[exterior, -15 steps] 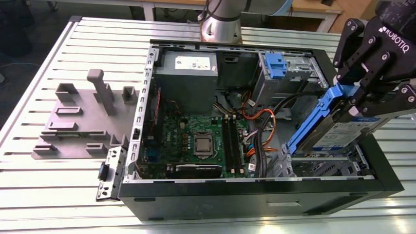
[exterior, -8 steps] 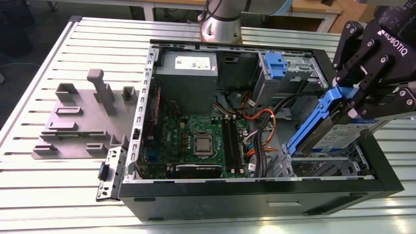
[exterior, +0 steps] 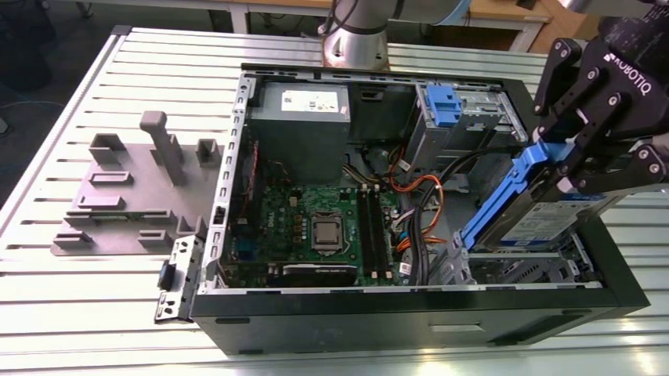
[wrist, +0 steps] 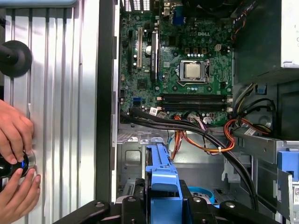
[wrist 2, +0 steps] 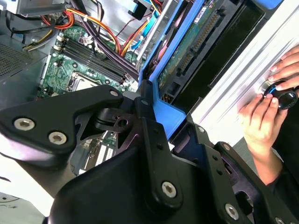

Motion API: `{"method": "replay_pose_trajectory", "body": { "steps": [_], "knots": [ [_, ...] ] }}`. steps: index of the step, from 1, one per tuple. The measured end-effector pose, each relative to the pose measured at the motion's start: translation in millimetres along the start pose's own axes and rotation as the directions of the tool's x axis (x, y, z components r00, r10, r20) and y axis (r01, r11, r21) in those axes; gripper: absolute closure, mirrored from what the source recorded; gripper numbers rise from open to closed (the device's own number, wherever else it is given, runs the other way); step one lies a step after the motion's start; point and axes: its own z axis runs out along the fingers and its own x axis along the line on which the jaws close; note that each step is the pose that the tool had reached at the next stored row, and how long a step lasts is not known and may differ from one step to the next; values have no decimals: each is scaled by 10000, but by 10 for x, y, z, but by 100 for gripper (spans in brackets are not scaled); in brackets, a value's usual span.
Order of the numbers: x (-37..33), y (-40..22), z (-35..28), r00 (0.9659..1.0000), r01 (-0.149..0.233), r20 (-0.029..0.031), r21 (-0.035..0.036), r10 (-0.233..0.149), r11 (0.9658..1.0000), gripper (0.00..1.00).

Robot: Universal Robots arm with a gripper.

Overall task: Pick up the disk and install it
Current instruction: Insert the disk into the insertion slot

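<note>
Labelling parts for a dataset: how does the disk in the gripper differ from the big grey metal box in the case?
The disk is steeply tilted, held by the gripper at the exterior view's right end of the case; the grey box sits flat inside the case. The disk has blue side rails; the grey box is bare metal. The disk looks smaller than the grey box. Both carry a label.
</note>
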Motion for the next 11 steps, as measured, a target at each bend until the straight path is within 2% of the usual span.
{"method": "replay_pose_trajectory", "body": {
  "steps": [11],
  "knots": [
    [0,0,13,10000,0,0,0,0,10000,64]
  ]
}}
